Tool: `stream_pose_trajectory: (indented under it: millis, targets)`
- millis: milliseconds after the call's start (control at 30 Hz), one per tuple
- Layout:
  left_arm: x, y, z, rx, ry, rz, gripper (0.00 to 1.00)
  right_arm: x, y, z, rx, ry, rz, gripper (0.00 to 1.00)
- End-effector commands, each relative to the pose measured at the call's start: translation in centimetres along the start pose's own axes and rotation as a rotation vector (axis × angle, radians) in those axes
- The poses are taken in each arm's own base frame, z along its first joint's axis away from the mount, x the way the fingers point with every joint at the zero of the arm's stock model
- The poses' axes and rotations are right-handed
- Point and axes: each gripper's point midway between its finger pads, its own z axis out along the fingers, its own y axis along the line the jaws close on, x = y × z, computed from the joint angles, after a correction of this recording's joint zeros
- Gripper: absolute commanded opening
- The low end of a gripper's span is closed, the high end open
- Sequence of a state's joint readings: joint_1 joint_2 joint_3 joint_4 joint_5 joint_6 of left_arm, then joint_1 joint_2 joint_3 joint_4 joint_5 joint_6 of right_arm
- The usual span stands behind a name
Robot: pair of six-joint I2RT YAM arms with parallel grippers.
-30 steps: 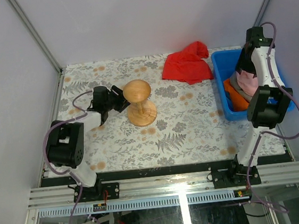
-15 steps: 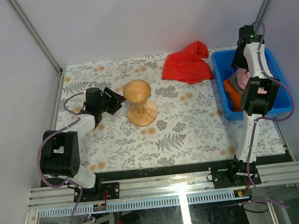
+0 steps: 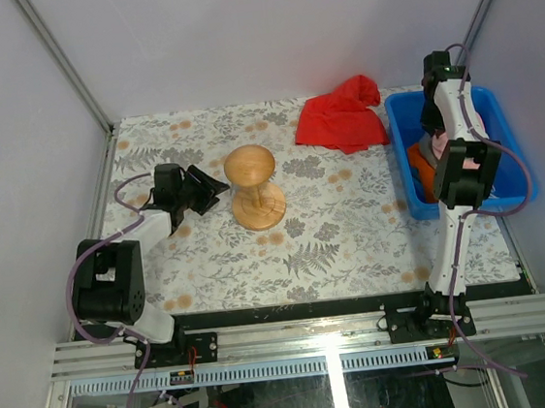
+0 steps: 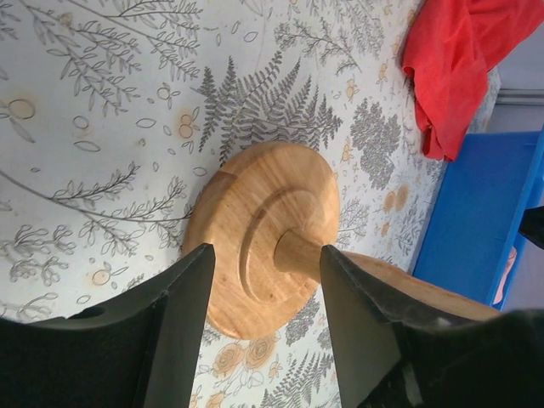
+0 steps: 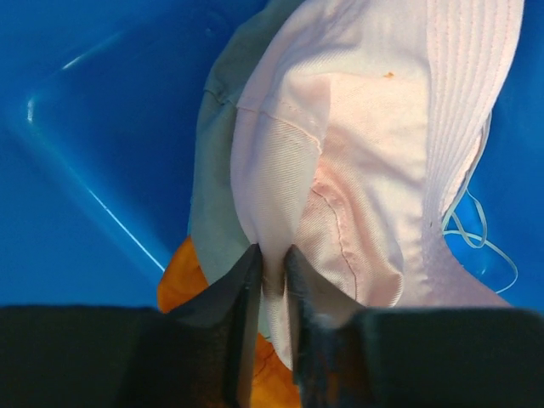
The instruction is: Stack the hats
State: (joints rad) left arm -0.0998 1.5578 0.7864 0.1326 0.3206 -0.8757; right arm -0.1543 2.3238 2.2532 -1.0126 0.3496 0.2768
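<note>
The hats lie piled in the blue bin (image 3: 509,135). In the right wrist view the pink hat (image 5: 374,144) is on top, with the grey hat (image 5: 212,195) under it and the orange hat (image 5: 180,289) lowest. The orange hat (image 3: 423,173) also shows in the top view. No teal hat is visible. My right gripper (image 5: 272,265) is shut on a fold of the pink hat's crown; in the top view it (image 3: 434,127) is over the bin's far half. My left gripper (image 4: 265,255) is open and empty, its jaws to the left of the wooden stand's stem without touching it.
The wooden mushroom-shaped stand (image 3: 254,188) stands upright mid-table; the left wrist view shows its base (image 4: 246,255). A red cloth (image 3: 341,114) lies crumpled at the back, left of the bin. The bin's wall (image 4: 476,204) shows beyond the stand.
My right arm has stretched further back over the bin and the gripper has gone down onto the hats. My left arm has moved a little to the left, its gripper staying beside the stand.
</note>
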Motion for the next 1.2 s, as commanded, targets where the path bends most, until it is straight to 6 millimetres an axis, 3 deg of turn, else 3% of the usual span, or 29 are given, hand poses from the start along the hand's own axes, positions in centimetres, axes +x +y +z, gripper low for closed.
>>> stream_pose_trajectory:
  millis: [0, 67, 167, 233, 367, 433, 667, 833, 1033, 1167]
  targets:
    - [-1.0, -0.4, -1.2, -0.007, -0.031, 0.045, 0.51, -0.5, -1.3, -0.8, 0.054, -0.024, -0.009, 0.13]
    - [-1.2, -0.4, -1.6, -0.014, -0.036, 0.054, 0.51, -0.5, -1.5, -0.9, 0.064, -0.027, -0.009, 0.00]
    - [-1.4, -0.7, -2.2, -0.015, -0.039, 0.061, 0.48, -0.8, -1.7, -1.9, 0.059, -0.037, 0.001, 0.00]
    - [-1.4, -1.2, -2.6, -0.004, -0.031, 0.063, 0.45, -1.6, -2.3, -3.9, 0.048, -0.075, 0.018, 0.00]
    - [-1.4, -3.2, -3.5, 0.034, 0.004, 0.077, 0.40, -2.9, -3.1, -10.4, -0.045, -0.175, 0.093, 0.00]
    - [-1.7, -4.2, -4.0, 0.055, 0.003, 0.085, 0.39, -2.8, -2.5, -13.9, -0.133, -0.203, 0.141, 0.00]
    - [-3.3, -8.4, -6.4, 0.136, -0.027, 0.100, 0.39, -4.4, 1.7, -26.4, -0.509, -0.370, 0.250, 0.00]
    - [-3.9, -11.6, -8.6, 0.223, -0.050, 0.056, 0.39, -5.3, 4.6, -35.1, -0.874, -0.434, 0.319, 0.00]
    - [-4.3, -16.6, -12.1, 0.398, -0.048, -0.029, 0.39, -4.2, 8.5, -43.0, -1.238, -0.412, 0.329, 0.00]
    - [-3.9, -20.3, -14.6, 0.511, -0.053, -0.063, 0.41, -3.5, 9.8, -47.6, -1.414, -0.383, 0.336, 0.00]
